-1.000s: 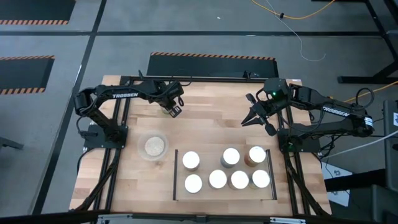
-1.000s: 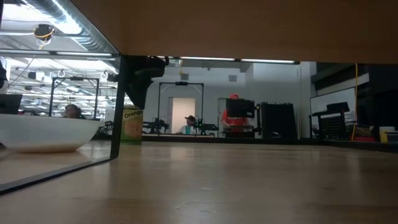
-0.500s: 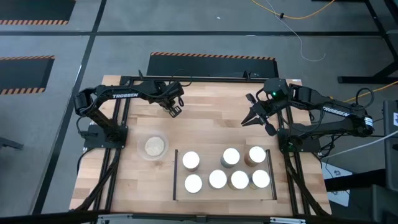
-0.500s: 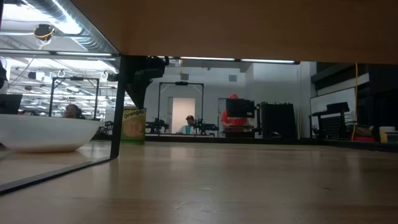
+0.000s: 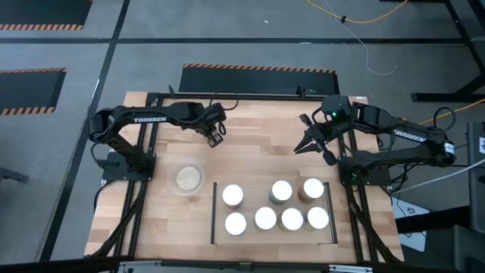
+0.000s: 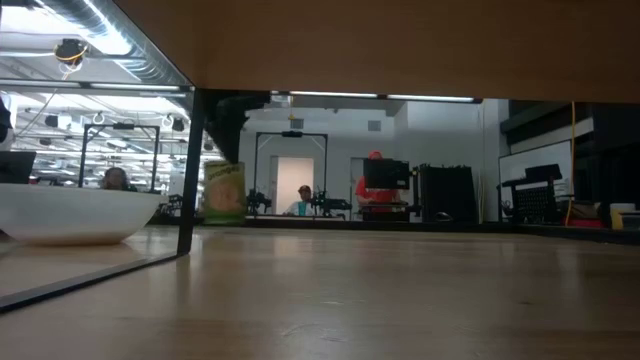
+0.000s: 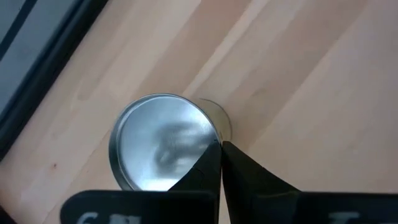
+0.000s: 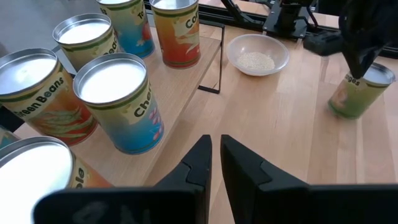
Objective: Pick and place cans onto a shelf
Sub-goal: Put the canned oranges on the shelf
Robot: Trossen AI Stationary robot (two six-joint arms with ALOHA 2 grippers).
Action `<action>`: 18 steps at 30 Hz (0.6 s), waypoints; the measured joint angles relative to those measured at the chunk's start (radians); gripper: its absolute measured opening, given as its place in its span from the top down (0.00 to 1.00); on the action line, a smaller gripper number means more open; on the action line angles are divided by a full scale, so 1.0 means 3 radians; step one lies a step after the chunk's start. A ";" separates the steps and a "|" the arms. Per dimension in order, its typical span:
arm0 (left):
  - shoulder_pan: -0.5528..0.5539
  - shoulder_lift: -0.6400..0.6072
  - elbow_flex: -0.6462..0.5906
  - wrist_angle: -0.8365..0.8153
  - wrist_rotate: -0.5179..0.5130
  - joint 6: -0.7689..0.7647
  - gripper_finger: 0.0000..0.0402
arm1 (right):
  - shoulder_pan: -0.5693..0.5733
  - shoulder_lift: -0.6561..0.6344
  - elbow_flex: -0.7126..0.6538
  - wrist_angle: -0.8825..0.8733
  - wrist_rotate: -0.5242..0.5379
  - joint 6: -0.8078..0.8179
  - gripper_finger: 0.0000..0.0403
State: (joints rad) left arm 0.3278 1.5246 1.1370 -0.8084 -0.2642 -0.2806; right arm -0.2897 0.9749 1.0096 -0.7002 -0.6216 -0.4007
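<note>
My left gripper [image 5: 216, 137] is over the far middle of the table, shut on a green-labelled can [image 6: 224, 192]. The can also shows in the right wrist view [image 8: 356, 93] and from above in the left wrist view [image 7: 163, 149], where its top is silver. Several cans [image 5: 265, 218] stand upright on the light-wood shelf [image 5: 256, 194] at the near middle. My right gripper [image 5: 301, 149] is slightly open and empty, above the table to the far right of the shelf. My left gripper pinches the can's top rim [image 7: 208, 134] at one side between its two fingertips. The fingers come from above, pointing down. The can hangs slightly tilted below them [image 8: 348, 102]. Its base is at or just above the table; I cannot tell which.
A clear round dish [image 5: 187, 179] with beige contents sits left of the shelf. Thin black bars [image 5: 214, 212] edge the shelf's short sides. A black frame [image 5: 151, 98] runs round the table. People and equipment show in the room beyond the table.
My left gripper has gone toward the table's right edge, carrying the can. The can has turned about, so its label faces another way. It sits a little higher in the low view than before.
</note>
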 joint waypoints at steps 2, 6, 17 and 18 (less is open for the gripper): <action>-0.0060 -0.0001 0.0139 -0.0080 -0.0004 0.0000 1.00 | 0.0001 0.0000 0.0000 -0.0001 0.0000 0.0000 0.90; -0.0204 -0.0003 0.0451 -0.0200 -0.0048 0.0001 1.00 | 0.0000 0.0000 0.0000 -0.0001 0.0000 0.0000 0.90; -0.0597 -0.0005 0.1544 -0.0484 -0.0059 0.0001 1.00 | 0.0001 0.0000 0.0000 -0.0001 0.0000 0.0000 0.90; -0.0629 -0.0005 0.1633 -0.0492 -0.0076 0.0001 1.00 | 0.0001 0.0000 0.0000 -0.0001 0.0000 0.0000 0.90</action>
State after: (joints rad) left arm 0.1392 1.5230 1.6269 -0.9561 -0.2871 -0.2804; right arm -0.2893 0.9749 1.0096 -0.7006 -0.6216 -0.4007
